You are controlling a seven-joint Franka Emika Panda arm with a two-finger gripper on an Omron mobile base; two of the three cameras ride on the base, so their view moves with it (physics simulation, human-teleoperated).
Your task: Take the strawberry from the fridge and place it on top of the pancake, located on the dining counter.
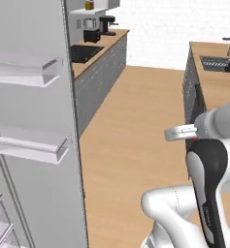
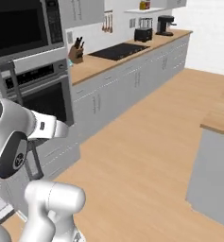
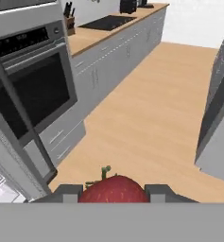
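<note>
The gripper (image 3: 114,191) was clamped on the one strawberry (image 3: 114,188), which sat red and rounded between the two dark fingertips (image 3: 66,192), its green stalk pointing up toward the wood floor (image 3: 146,118). To the left of the strawberry stood the open fridge (image 1: 34,121) door with two white door shelves (image 1: 24,68), then the one black wall oven (image 3: 30,90). Beyond the oven ran the wall counter (image 2: 127,52) with one dark cooktop (image 2: 118,50). To the right of the strawberry stood the dining counter (image 1: 216,77), well apart from it.
</note>
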